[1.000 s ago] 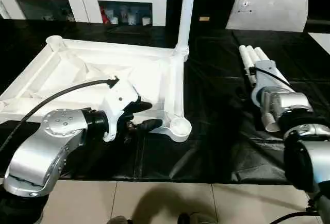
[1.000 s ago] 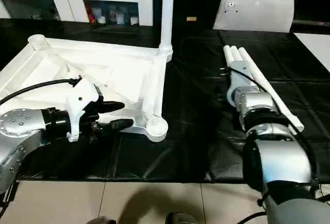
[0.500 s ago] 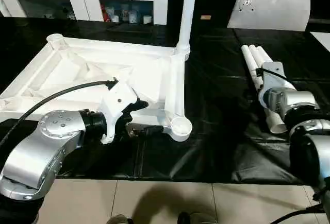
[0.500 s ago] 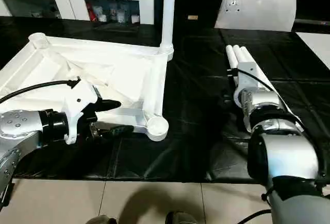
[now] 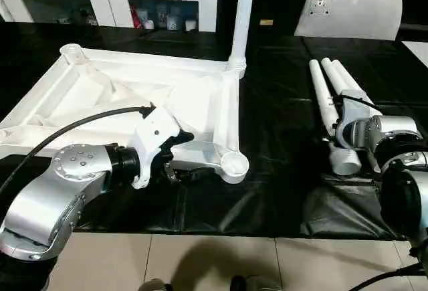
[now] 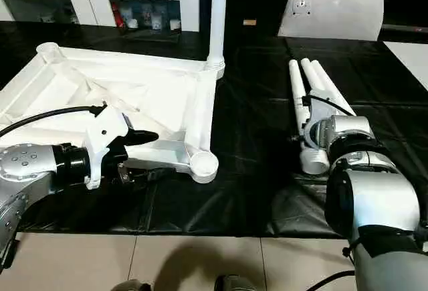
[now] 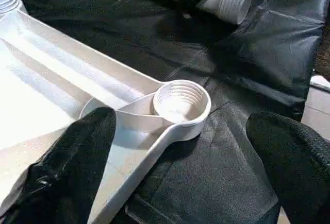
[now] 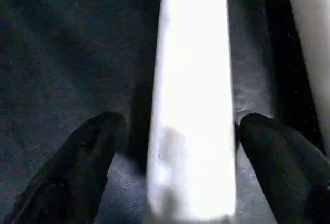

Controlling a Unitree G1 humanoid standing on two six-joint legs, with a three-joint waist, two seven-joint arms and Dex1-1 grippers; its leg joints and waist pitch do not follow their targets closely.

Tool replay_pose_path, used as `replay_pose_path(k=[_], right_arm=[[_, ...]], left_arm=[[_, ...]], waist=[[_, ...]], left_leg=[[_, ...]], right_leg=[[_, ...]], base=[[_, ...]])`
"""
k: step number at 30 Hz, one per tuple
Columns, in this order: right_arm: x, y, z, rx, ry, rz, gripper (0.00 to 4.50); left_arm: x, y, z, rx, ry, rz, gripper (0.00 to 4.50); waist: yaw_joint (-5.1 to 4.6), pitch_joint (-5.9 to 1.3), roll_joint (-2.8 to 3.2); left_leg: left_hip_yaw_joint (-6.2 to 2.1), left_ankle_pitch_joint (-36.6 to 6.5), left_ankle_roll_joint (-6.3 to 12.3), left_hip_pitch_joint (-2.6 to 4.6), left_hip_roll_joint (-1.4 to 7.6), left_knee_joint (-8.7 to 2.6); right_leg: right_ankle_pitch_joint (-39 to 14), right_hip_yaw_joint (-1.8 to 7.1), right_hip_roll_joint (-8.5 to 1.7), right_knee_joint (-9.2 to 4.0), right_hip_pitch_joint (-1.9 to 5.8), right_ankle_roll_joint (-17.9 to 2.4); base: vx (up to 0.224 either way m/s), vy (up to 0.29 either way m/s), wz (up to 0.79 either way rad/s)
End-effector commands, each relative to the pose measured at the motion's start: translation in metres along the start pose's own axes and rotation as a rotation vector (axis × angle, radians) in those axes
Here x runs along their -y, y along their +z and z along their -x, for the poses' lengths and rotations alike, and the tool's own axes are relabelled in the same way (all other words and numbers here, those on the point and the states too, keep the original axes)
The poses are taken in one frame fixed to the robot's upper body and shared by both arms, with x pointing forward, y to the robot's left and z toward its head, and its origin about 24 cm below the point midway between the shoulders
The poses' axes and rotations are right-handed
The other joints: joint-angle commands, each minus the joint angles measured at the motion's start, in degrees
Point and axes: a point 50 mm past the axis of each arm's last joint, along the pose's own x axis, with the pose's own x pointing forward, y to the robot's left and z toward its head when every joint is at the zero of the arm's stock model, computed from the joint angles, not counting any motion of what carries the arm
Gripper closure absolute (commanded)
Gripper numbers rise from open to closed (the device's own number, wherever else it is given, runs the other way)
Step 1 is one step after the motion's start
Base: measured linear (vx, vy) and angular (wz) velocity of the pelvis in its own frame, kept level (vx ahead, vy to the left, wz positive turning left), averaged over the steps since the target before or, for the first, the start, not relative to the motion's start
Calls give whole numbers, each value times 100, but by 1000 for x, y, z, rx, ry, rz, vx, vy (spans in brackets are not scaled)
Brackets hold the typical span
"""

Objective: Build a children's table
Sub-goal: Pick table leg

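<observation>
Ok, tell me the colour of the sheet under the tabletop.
Black; the sheet shows best in the left eye view.

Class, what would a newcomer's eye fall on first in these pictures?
The upturned white tabletop on the black sheet, with one leg standing upright in its far right corner. Three loose legs lie side by side to the right, where the right gripper straddles one. The left gripper sits open at the empty near corner socket.
</observation>
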Motion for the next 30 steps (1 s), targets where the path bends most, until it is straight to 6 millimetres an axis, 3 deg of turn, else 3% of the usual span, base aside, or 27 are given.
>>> replay_pose_path(k=[1, 13, 17, 18, 20, 22, 24, 25, 29, 30], right_arm=[[2, 3, 4, -19, 16, 3, 84], [4, -4, 3, -54, 52, -12, 192], [3, -5, 2, -34, 73, -39, 206], [1, -3, 1, -2, 99, -73, 233], [-4, 4, 1, 70, 147, -137, 239], [-6, 8, 1, 120, 172, -170, 254], [-14, 16, 2, 216, 250, -228, 262], [-16, 17, 2, 226, 269, -255, 262], [-24, 24, 3, 367, 300, -288, 264], [-24, 22, 1, 370, 278, -275, 264]], left_arm=[[0, 3, -1, 4, -4, -19, 0], [1, 4, -6, 22, -11, -25, 0], [-1, 5, -7, 33, -6, -25, 0], [-2, 6, -8, 39, -3, -24, 0], [-4, 6, -10, 49, 8, -22, 0], [-5, 6, -10, 54, 16, -18, 0], [-7, 7, -13, 72, 33, -10, 0], [-8, 7, -15, 75, 40, -12, 0], [-13, 9, -20, 94, 61, -9, 0], [-14, 10, -21, 98, 63, -8, 0]], waist=[[1, -385, -28], [24, -440, -15], [34, -463, 5], [31, -457, -8], [39, -461, 21], [29, -463, 12], [32, -467, 67], [20, -477, 47], [33, -493, 110], [26, -496, 91]], left_leg=[[25, -526, 285, -17, 108, -302], [25, -512, 219, -22, 115, -263], [16, -641, 148, -14, 118, -249], [16, -690, 129, -22, 116, -245], [12, -802, 91, -25, 104, -234], [8, -874, 69, -24, 110, -230], [7, -908, 75, -8, 110, -223], [4, -904, 97, -21, 103, -223], [-7, -855, 119, -6, 105, -217], [-1, -853, 129, -13, 101, -220]], right_leg=[[-896, 259, -332, -326, 443, -1327], [-1013, 260, -352, -315, 452, -1318], [-1210, 256, -355, -323, 449, -1261], [-1275, 254, -355, -332, 441, -1232], [-1437, 259, -362, -342, 437, -1131], [-1553, 250, -362, -354, 430, -1073], [-1549, 246, -355, -360, 415, -1074], [-1514, 243, -340, -353, 431, -1068], [-1443, 234, -344, -357, 415, -1083], [-1430, 231, -337, -364, 418, -1086]], base=[[0, 0, 0], [0, 0, 0], [0, 0, 0], [0, 0, 0], [0, 0, 0], [0, 0, 0], [0, 0, 0], [0, 0, 0], [0, 0, 0], [0, 0, 0]])
